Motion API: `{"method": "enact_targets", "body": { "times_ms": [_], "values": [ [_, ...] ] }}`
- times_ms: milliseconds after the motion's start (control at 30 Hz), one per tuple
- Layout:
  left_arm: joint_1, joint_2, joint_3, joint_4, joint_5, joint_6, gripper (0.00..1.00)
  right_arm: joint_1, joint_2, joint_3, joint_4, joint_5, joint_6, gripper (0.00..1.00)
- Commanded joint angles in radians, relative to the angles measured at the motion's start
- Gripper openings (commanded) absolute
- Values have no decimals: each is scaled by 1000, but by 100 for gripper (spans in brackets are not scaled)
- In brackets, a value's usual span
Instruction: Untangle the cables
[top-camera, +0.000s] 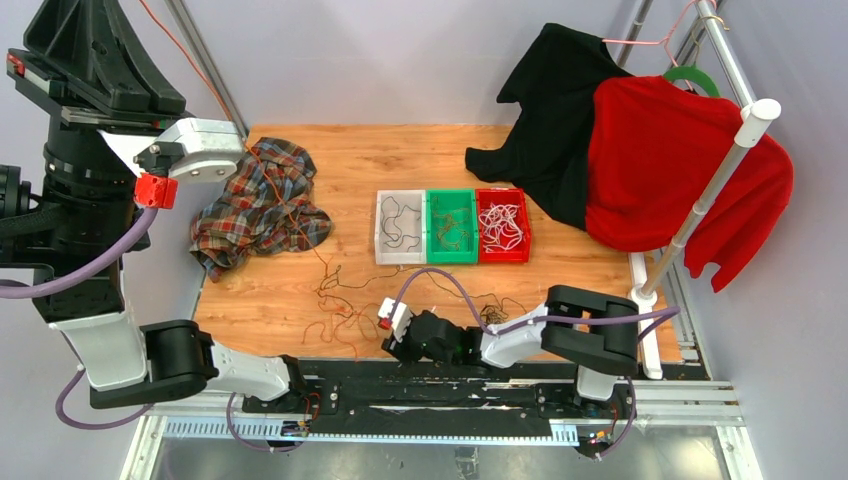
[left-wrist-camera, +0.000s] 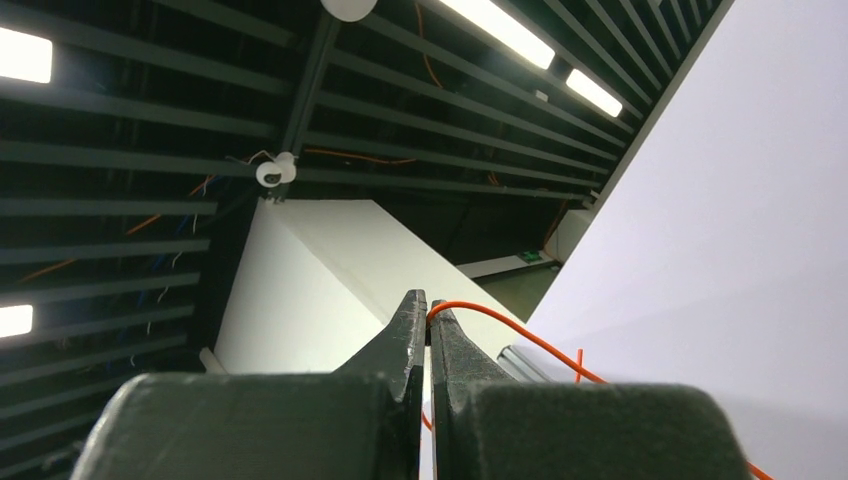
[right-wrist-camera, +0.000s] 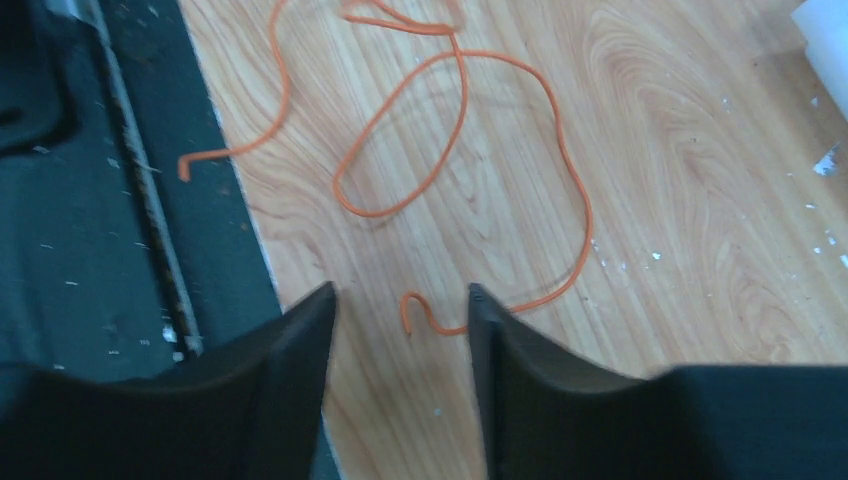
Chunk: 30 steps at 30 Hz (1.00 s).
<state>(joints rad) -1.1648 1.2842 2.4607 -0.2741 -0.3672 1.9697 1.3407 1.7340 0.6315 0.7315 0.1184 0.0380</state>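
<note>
Left tool (left-wrist-camera: 428, 312) up high, pointing at ceiling, jaws pinched narrow on thin orange cable (left-wrist-camera: 500, 313). Strand trails off right of tips. Right tool (right-wrist-camera: 400, 300) low over wooden worktop (right-wrist-camera: 700, 150), jaws wide, gripping nothing. Hooked end of looping orange strand (right-wrist-camera: 577, 190) lies between its fingers, loops just ahead. Loose tangle of orange and black cables (top-camera: 335, 300) beyond its tips.

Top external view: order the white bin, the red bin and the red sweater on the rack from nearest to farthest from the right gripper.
Measured from the right gripper, low at the table's near edge:
1. white bin, just beyond it, at the left end of the row.
2. red bin, at the right end of the same row.
3. red sweater, hanging at the far right.
</note>
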Motion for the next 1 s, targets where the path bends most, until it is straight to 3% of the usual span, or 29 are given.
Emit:
{"method": "enact_targets", "body": {
  "times_ms": [0,100,233,500,733,833,967],
  "values": [
    [-8,-9,-1,12,-23,22,1,9,50,18,56,64,-25,43],
    [-8,-16,-13,13,-27,21,0,1,54,-2,96,83,-9,18],
    [-8,-32,-41,21,-33,21,0,0,-37,-70,159,128,-4,1],
    [-7,-66,-124,37,-34,40,1,-46,-459,-193,-42,170,2,1],
    [-8,-80,-171,29,-53,2,0,-130,-898,-99,-394,114,-27,1],
    [-8,-91,-200,44,-53,-7,1,-211,-988,-1,-484,68,-45,1],
    [-8,-97,-211,51,-47,-12,1,-350,-985,127,-533,3,-52,1]
  ]
}}
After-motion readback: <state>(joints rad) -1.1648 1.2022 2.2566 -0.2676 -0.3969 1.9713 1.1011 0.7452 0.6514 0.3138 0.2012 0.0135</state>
